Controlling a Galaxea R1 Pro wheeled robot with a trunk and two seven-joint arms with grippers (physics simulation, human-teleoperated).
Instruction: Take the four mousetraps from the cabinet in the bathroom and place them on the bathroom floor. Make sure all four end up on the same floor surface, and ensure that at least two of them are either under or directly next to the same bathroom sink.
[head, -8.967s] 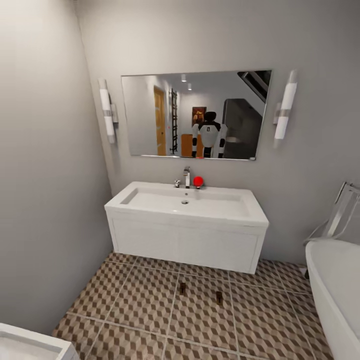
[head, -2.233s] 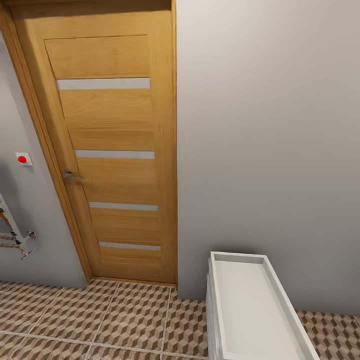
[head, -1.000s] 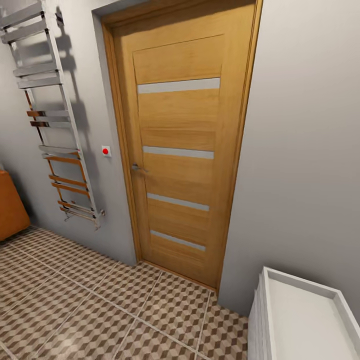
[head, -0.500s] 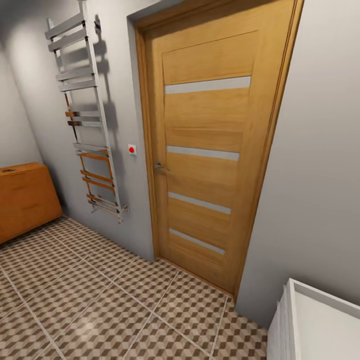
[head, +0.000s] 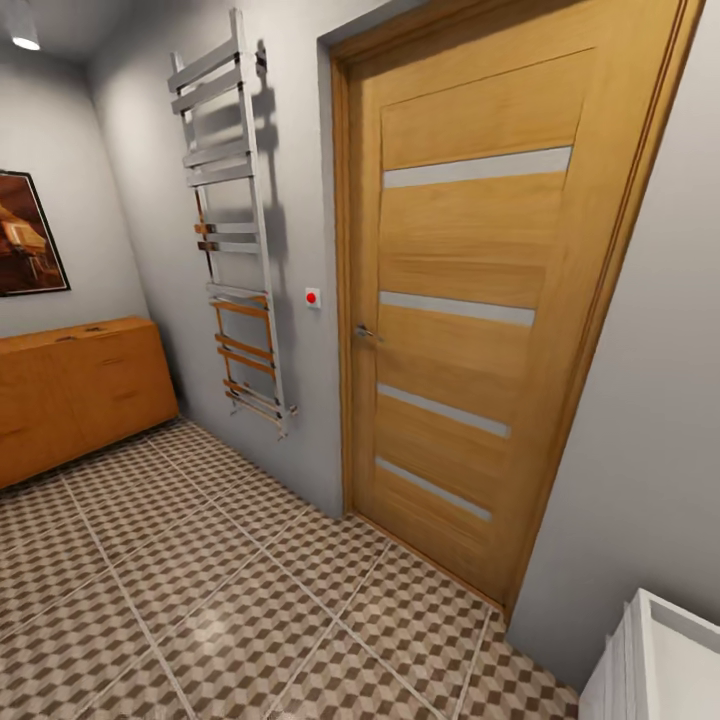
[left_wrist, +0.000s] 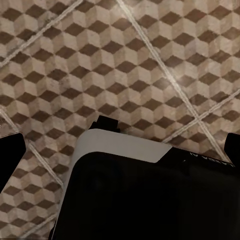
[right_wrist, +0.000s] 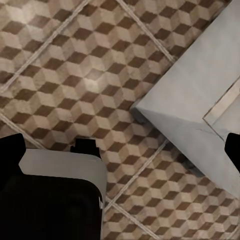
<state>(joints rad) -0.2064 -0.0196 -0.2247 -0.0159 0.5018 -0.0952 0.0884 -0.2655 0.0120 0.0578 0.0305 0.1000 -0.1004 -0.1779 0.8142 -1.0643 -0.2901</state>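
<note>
Head view: the robot is facing a corner of the bathroom. The cabinet (head: 75, 385), orange-brown with drawer fronts, sits against the far wall at the left edge, below a dark framed picture (head: 28, 235). There's something small on its top, but it's too tiny to say whether it's a mousetrap. A chrome towel rail (head: 235, 225) hangs on the grey wall, then a small switch with a red dot (head: 313, 297), then a tall wooden door (head: 490, 300) with pale horizontal strips and a metal handle. The bathroom floor (head: 200, 590), cube-patterned tile, spreads across the lower part. At the bottom right corner a white rim (head: 655, 665) pokes in, probably the toilet tank or a similar fixture.

Left wrist view: the camera looks straight down at the tiles over a dark and white part of the robot's body (left_wrist: 145, 195). Black finger tips sit at both side edges, so the left gripper (left_wrist: 120, 145) looks spread wide with nothing in it.

Right wrist view: same deal, the right gripper (right_wrist: 120, 145) looks spread and empty over the tiles, with a white boxy fixture (right_wrist: 200, 105) standing on the floor nearby.
</note>
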